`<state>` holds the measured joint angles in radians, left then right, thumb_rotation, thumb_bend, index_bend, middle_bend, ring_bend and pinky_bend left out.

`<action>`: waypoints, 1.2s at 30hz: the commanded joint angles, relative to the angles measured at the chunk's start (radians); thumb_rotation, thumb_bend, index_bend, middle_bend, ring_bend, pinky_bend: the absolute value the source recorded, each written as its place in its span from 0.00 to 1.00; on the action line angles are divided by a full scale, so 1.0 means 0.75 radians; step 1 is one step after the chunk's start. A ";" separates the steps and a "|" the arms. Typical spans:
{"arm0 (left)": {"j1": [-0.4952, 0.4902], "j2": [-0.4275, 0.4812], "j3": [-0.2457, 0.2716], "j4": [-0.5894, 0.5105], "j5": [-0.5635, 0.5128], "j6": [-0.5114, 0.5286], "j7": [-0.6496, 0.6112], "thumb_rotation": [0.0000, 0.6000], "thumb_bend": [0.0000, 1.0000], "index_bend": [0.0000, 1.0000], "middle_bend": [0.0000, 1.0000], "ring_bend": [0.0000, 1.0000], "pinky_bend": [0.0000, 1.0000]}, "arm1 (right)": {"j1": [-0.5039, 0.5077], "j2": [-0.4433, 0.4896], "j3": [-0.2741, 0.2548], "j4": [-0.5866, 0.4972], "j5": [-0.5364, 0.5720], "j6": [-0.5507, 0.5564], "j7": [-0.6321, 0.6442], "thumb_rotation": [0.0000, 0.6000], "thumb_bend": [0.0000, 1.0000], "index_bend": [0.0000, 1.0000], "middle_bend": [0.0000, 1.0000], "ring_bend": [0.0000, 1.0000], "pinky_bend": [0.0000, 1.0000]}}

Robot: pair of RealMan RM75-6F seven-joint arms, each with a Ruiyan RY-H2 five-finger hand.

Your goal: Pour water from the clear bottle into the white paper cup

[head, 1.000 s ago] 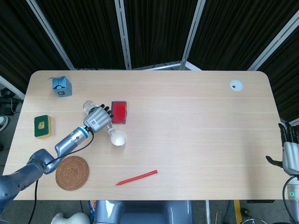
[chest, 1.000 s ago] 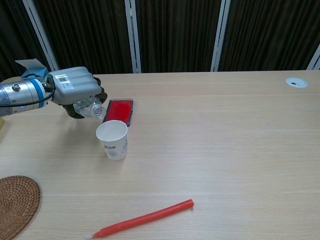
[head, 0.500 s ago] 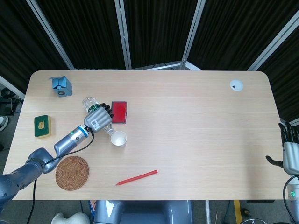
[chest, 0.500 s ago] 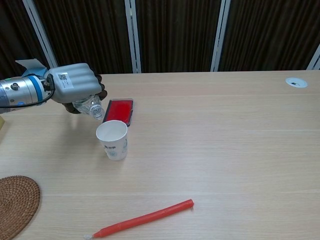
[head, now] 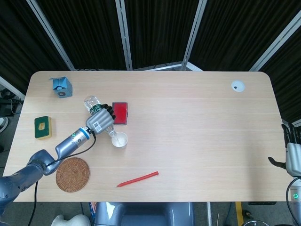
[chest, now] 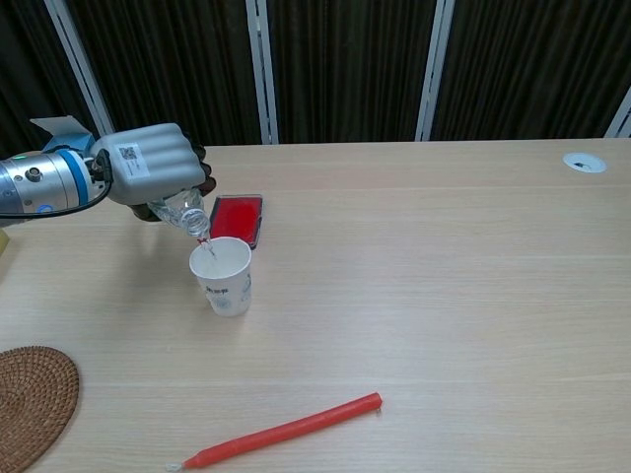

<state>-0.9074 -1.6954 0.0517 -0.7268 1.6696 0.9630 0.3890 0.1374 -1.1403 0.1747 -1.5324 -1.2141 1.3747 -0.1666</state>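
My left hand (head: 99,121) (chest: 150,175) grips the clear bottle (head: 91,103) (chest: 184,213), tipped with its neck down over the white paper cup (head: 119,139) (chest: 224,275). A thin stream of water runs from the bottle mouth into the cup in the chest view. The cup stands upright on the table, just in front of the hand. My right hand (head: 292,157) hangs past the table's right edge, fingers apart, holding nothing.
A red flat case (head: 120,112) (chest: 236,219) lies right behind the cup. A red stick (head: 138,179) (chest: 284,429) lies near the front edge. A woven coaster (head: 72,174), a green-and-yellow sponge (head: 42,127) and a blue box (head: 61,86) sit to the left.
The left hand has tilted the bottle further, its neck swinging down over the cup, and water has begun to run out.
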 commanded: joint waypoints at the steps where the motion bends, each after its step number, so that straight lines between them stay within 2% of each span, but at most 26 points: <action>1: 0.002 0.002 0.001 -0.004 -0.001 0.004 -0.028 1.00 0.61 0.70 0.55 0.32 0.41 | 0.000 0.000 0.000 0.001 0.002 -0.003 0.001 1.00 0.00 0.00 0.00 0.00 0.00; 8: 0.014 0.003 0.001 0.014 -0.013 0.008 -0.102 1.00 0.61 0.70 0.55 0.32 0.41 | 0.002 -0.002 -0.001 0.003 0.003 -0.004 -0.003 1.00 0.00 0.00 0.00 0.00 0.00; 20: 0.051 0.034 -0.052 -0.035 -0.094 0.031 -0.417 1.00 0.61 0.70 0.55 0.32 0.41 | 0.005 -0.009 -0.004 0.002 0.007 -0.007 -0.018 1.00 0.00 0.00 0.00 0.00 0.00; 26: 0.075 0.075 -0.117 -0.115 -0.186 0.015 -0.650 1.00 0.61 0.70 0.55 0.32 0.41 | 0.005 -0.010 -0.006 0.001 0.005 -0.008 -0.021 1.00 0.00 0.00 0.00 0.00 0.00; 29: 0.092 0.105 -0.169 -0.160 -0.260 -0.014 -0.821 1.00 0.61 0.70 0.55 0.32 0.41 | 0.004 -0.009 -0.008 -0.002 0.001 -0.006 -0.022 1.00 0.00 0.00 0.00 0.00 0.00; 31: 0.122 0.129 -0.233 -0.213 -0.366 -0.065 -1.024 1.00 0.61 0.70 0.55 0.32 0.41 | 0.005 -0.010 -0.011 -0.004 -0.003 -0.006 -0.024 1.00 0.00 0.00 0.00 0.00 0.00; 33: 0.129 0.160 -0.249 -0.242 -0.398 -0.124 -1.156 1.00 0.61 0.71 0.55 0.32 0.41 | 0.007 -0.012 -0.011 -0.003 -0.002 -0.010 -0.027 1.00 0.00 0.00 0.00 0.00 0.00; 36: 0.138 0.166 -0.258 -0.242 -0.414 -0.145 -1.234 1.00 0.61 0.71 0.55 0.32 0.41 | 0.009 -0.014 -0.013 -0.003 -0.003 -0.012 -0.032 1.00 0.00 0.00 0.00 0.00 0.00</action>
<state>-0.8248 -1.5989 -0.1037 -0.8741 1.4148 0.9027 -0.4306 0.1439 -1.1510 0.1654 -1.5345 -1.2166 1.3659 -0.1905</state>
